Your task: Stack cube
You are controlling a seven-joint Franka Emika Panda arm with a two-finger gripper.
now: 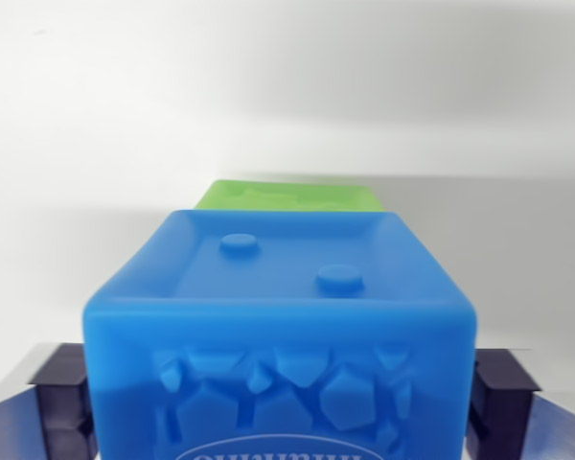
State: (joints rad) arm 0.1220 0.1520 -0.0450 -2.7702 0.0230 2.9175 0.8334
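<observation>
While the wrist view is filled mostly by one object, the layout is plain enough: a translucent blue soft-plastic cube (280,335) sits between the two dark fingers of the gripper (282,398), one finger (62,398) at the wrist view's left edge of the cube and the other at its right edge. Both fingers press flush against the cube's sides with no gap showing, so the gripper is closed about as far as the cube's width allows and has hold of the blue cube.

The blue cube's upper face is recessed within a raised rim and carries two round raised dots. Its near face, the one closest to the camera, bears raised angular pebble-like shapes and, at the bottom edge of the picture, an oval emblem with embossed lettering that reads upside down and is cut off by the frame.

Just beyond the blue cube, on the far side from the camera, a lime-green soft-plastic cube (286,196) shows only as a narrow strip of its surface above the blue cube's far rim. Whether the two cubes touch cannot be told. Behind them lies a plain white surface (287,86), with a soft shadow around the cubes.
</observation>
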